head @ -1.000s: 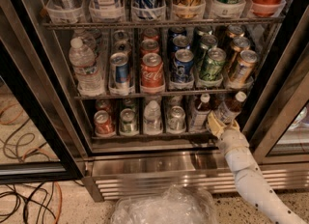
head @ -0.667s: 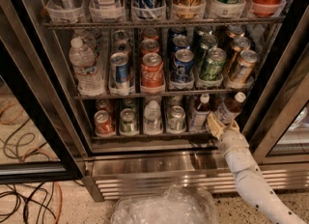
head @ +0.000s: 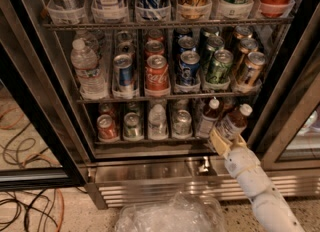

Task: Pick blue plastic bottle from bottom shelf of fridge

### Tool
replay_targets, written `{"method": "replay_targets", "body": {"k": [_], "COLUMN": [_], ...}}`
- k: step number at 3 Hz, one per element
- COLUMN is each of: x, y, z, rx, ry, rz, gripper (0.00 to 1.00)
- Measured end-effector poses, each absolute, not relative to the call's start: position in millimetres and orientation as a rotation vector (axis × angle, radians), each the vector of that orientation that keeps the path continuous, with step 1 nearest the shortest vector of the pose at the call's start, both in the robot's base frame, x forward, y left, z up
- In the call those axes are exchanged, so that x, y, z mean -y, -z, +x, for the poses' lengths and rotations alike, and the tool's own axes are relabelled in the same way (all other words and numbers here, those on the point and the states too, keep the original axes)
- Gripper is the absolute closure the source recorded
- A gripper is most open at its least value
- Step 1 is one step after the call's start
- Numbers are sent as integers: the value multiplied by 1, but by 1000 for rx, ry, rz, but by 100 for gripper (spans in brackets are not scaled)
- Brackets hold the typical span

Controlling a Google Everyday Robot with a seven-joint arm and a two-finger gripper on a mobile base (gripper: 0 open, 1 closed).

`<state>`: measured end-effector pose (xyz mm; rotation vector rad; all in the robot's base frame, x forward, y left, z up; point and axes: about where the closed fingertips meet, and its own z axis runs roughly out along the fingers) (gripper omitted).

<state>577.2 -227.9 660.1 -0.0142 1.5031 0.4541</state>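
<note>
blue plastic bottle (head: 233, 122) | tilted, bottom shelf (head: 150, 143) right end | in hand (head: 227, 138)

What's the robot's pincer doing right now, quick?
Pincer: closed on the blue plastic bottle, which is tilted, at the right end of the bottom shelf.

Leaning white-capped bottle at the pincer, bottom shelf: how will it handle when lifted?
The bottle looks full of dark liquid, so probably heavy for its size and fairly stiff. The pincer sits low on it while it leans, so it may tip further. Its smooth plastic might slip; the upright bottle beside it could get knocked.
</note>
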Motion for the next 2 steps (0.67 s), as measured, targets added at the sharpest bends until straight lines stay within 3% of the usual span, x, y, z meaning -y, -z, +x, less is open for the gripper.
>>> {"method": "replay_targets", "body": {"k": [2], "x": [210], "y": [-702], "z": [537], "rx": [-1445], "ry": [-600], "rz": [-103], "gripper": [100]}}
